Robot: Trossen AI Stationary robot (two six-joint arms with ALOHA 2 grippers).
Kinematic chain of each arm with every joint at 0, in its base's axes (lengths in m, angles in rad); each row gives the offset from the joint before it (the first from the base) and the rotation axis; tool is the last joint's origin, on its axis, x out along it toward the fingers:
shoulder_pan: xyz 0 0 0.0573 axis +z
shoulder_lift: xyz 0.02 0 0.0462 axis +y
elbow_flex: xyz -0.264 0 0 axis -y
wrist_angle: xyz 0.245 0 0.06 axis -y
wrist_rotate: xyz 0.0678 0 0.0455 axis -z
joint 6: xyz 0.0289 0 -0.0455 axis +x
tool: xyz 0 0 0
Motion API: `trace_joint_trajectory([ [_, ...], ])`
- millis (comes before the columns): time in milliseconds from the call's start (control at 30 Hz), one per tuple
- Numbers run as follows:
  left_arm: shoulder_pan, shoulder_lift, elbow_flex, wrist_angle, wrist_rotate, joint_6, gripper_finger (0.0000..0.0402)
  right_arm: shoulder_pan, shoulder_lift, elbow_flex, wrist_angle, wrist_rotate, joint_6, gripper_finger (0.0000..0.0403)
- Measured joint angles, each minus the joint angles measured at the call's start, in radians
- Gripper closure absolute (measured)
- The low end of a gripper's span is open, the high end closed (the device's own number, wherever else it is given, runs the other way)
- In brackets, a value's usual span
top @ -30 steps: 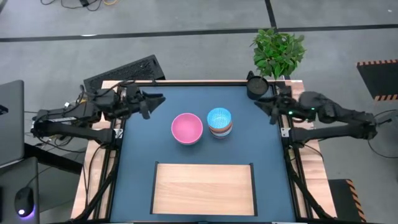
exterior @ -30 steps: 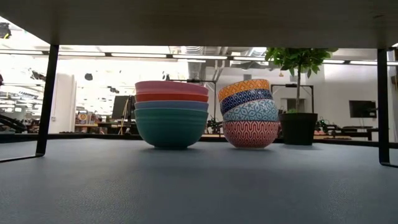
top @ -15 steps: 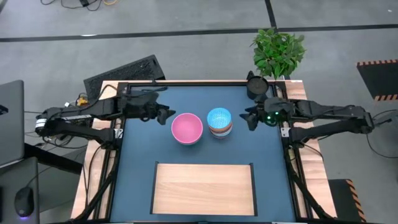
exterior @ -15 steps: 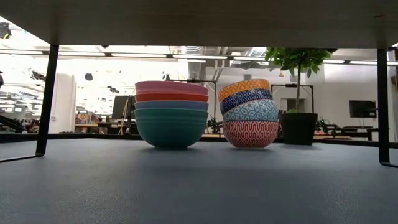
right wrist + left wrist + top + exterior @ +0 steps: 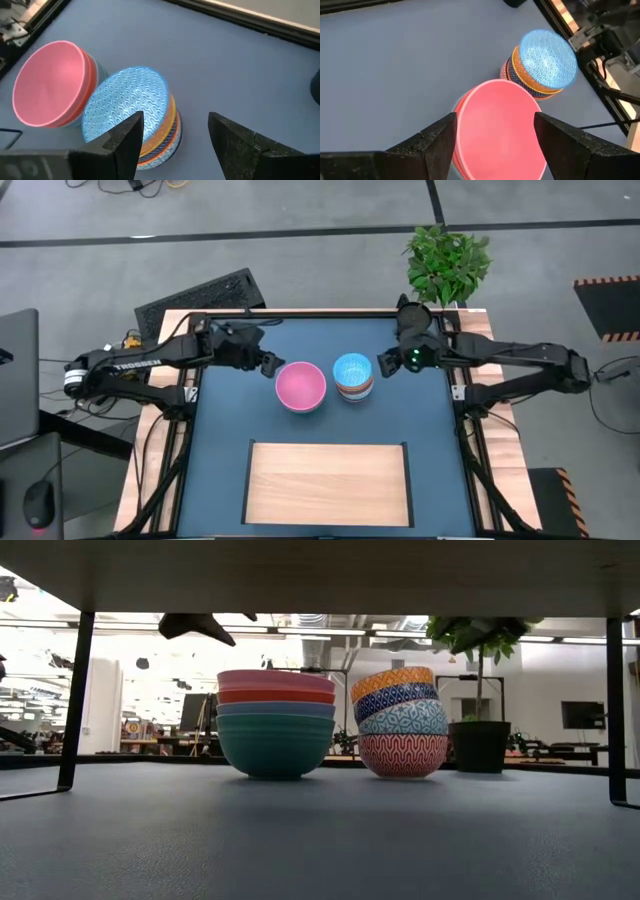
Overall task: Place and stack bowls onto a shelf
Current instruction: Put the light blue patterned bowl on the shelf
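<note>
Left end effector (image 5: 268, 363) was spread, empty, just beside the smooth pink bowl (image 5: 300, 385) topping the plain stack. Right end effector (image 5: 385, 367) was spread beside the patterned light-blue bowl (image 5: 352, 368). Pale wooden shelf (image 5: 328, 483) lay nearer the bench front.

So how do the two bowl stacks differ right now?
The pink-topped stack holds wider, plain bowls, pink over red, blue and teal; the blue-topped stack holds narrower patterned ones and stands taller. The left gripper hangs open by the first, the right gripper open by the second. Both stacks sit untouched, off the shelf.
</note>
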Motion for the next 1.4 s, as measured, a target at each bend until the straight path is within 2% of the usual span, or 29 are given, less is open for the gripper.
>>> trace_joint_trajectory([
  [267,0.018,-0.020,0.000,-0.007,0.000,-0.003,0.0152,-0.015,0.197,0.183,-0.148,-0.069,-0.006,0.0154],
  [500,0.018,-0.021,0.000,-0.046,0.001,0.000,0.0152,-0.013,0.325,0.261,-0.182,-0.112,-0.005,0.0154],
  [600,0.018,-0.021,0.000,-0.032,0.039,0.001,0.0152,-0.013,0.351,0.288,-0.215,-0.115,-0.007,0.0154],
  [767,0.017,-0.020,0.037,-0.039,0.073,0.047,0.0152,-0.013,0.335,0.325,-0.251,-0.110,-0.009,0.0154],
  [933,0.017,0.010,0.146,-0.143,0.026,0.168,0.0152,-0.013,0.281,0.341,-0.269,-0.105,0.001,0.0154],
  [1033,0.017,0.070,0.230,-0.263,-0.019,0.240,0.0152,-0.013,0.246,0.341,-0.286,-0.105,0.027,0.0154],
  [1133,0.016,0.145,0.300,-0.327,-0.014,0.279,0.0152,-0.009,0.223,0.341,-0.310,-0.105,0.034,0.0154],
  [1400,-0.008,0.359,0.432,-0.352,0.011,0.350,0.0152,0.038,0.179,0.341,-0.432,-0.104,0.096,0.0154],
])
